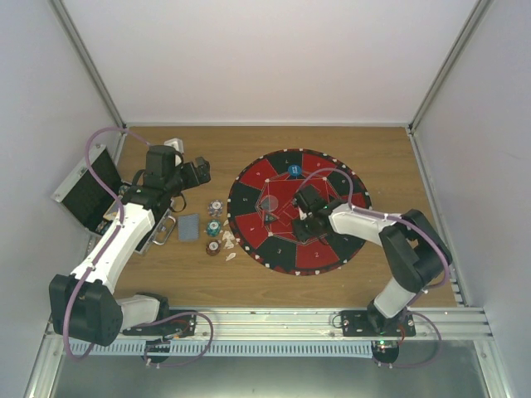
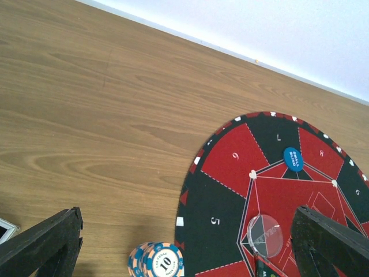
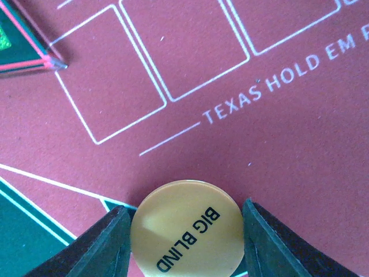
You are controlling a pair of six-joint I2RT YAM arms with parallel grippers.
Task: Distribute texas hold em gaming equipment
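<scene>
My right gripper (image 1: 305, 201) hangs low over the red middle of the mat (image 1: 249, 199). In the right wrist view its fingers (image 3: 109, 242) touch both sides of an orange "BIG BLIND" disc (image 3: 185, 228), just above the felt. My left gripper (image 1: 197, 172) is open and empty above the wood left of the mat; it is wide open in the left wrist view (image 2: 187, 214). A blue "SMALL BLIND" disc (image 1: 294, 170) lies on the mat's far side (image 2: 293, 159). Poker chip stacks (image 1: 214, 226) and a grey-blue card deck (image 1: 189, 226) lie left of the mat. A "10" chip stack (image 2: 164, 262) shows below the left gripper.
A clear dealer disc (image 2: 265, 235) lies on the mat centre (image 1: 268, 203), with a flat green piece (image 3: 23, 40) beside it. The black case (image 1: 83, 189) lies open at the left edge, under the left arm. White walls close the table on three sides.
</scene>
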